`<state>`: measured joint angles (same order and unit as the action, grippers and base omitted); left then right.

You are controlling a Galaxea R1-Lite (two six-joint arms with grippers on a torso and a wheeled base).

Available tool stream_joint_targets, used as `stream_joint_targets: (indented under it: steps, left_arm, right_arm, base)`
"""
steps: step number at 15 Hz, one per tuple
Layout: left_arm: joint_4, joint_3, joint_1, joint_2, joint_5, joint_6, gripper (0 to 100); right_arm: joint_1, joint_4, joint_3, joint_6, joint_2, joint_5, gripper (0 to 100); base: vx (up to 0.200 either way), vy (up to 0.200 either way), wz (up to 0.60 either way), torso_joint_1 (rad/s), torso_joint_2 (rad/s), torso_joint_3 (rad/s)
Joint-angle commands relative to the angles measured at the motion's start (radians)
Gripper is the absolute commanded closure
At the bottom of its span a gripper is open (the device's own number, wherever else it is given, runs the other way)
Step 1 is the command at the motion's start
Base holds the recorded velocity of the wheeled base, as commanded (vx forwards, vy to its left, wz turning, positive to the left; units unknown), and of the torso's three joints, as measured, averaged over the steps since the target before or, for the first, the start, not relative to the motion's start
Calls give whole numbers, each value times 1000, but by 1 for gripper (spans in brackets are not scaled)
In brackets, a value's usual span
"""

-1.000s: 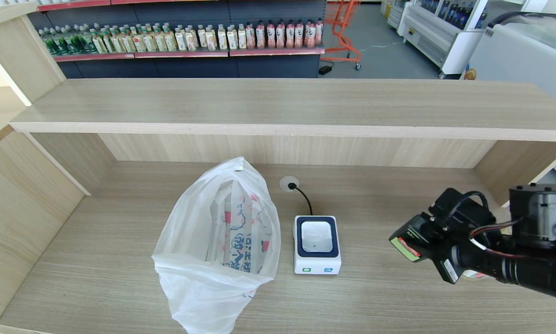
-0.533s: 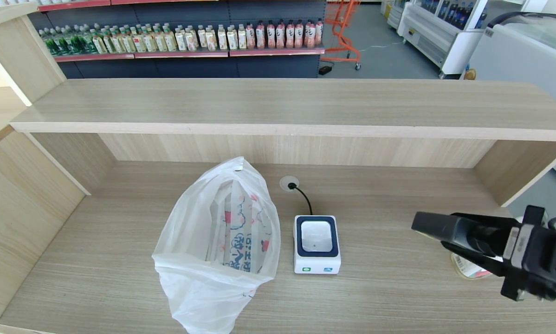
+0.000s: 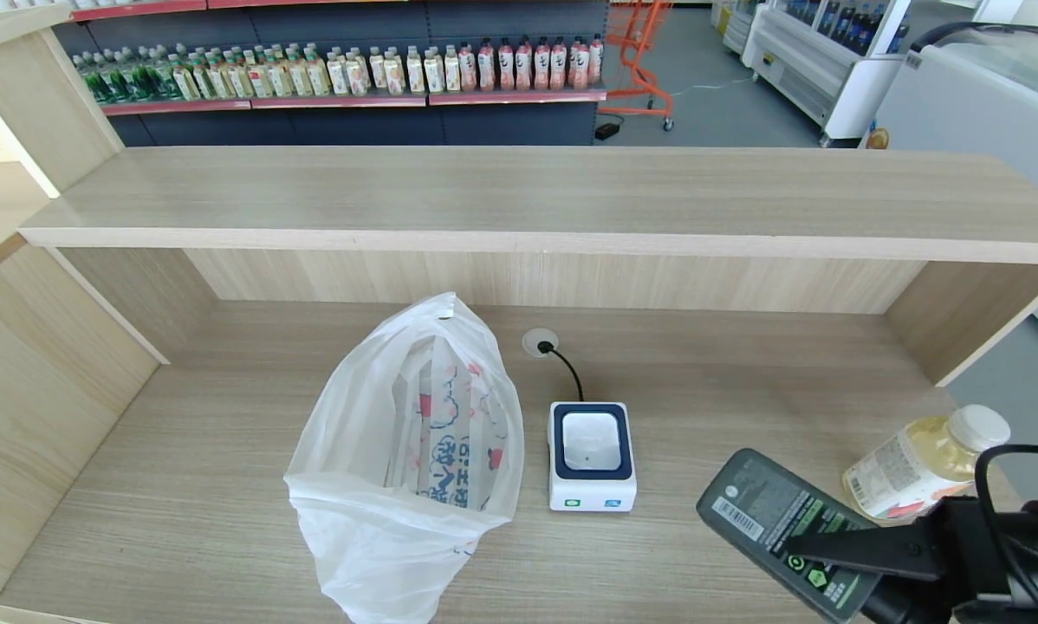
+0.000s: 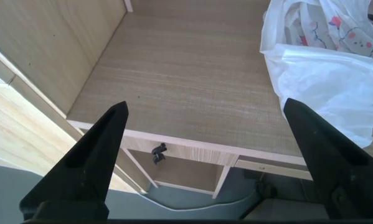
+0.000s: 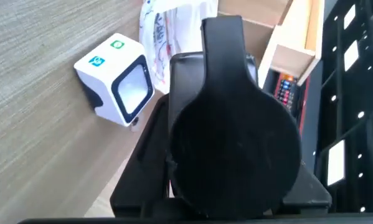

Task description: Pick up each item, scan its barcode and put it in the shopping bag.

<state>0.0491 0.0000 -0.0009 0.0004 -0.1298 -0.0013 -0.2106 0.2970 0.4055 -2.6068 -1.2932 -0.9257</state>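
My right gripper (image 3: 818, 550) is shut on a dark grey flat pack (image 3: 775, 520), held well above the counter's front right, to the right of the scanner. The pack's label side, with a barcode and green marks, faces up. In the right wrist view the pack (image 5: 233, 143) hides most of the fingers. The white scanner (image 3: 592, 455) with its dark-rimmed window sits at mid-counter, also seen as the scanner (image 5: 118, 87) beyond the pack. A white plastic shopping bag (image 3: 406, 451) stands left of it with printing on it. My left gripper (image 4: 205, 155) hangs open over the counter's front left edge, near the bag (image 4: 326, 68).
A pale yellow drink bottle (image 3: 922, 464) with a white cap stands at the counter's right edge, behind my right arm. A black cable (image 3: 567, 368) runs from the scanner to a round hole. A raised wooden shelf (image 3: 536, 199) overhangs the back; side walls close in both ends.
My right arm has turned and moved toward the front edge, bringing the dark pack's label side up into view. The bottle behind it is now uncovered.
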Motion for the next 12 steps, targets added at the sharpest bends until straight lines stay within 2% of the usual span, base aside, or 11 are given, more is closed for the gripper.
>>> stream_joint_targets:
  steps: [1,3,4,12]
  left_arm:
    - [0,0,-1,0,-1,0,0]
    - [0,0,-1,0,-1,0,0]
    - [0,0,-1,0,-1,0,0]
    - [0,0,-1,0,-1,0,0]
  right_arm:
    - [-101,-6,13,-137,-83,-41,100]
    - [-171,5,26,-259,-144,-82,100]
    - [-176,16,24,-273,-159,-100,100]
    - [-222,24,64,-273,-221,-134,100]
  base:
    - [0,0,0,0,0,0]
    - [0,0,0,0,0,0]
    - [0,0,0,0,0,0]
    - [0,0,0,0,0,0]
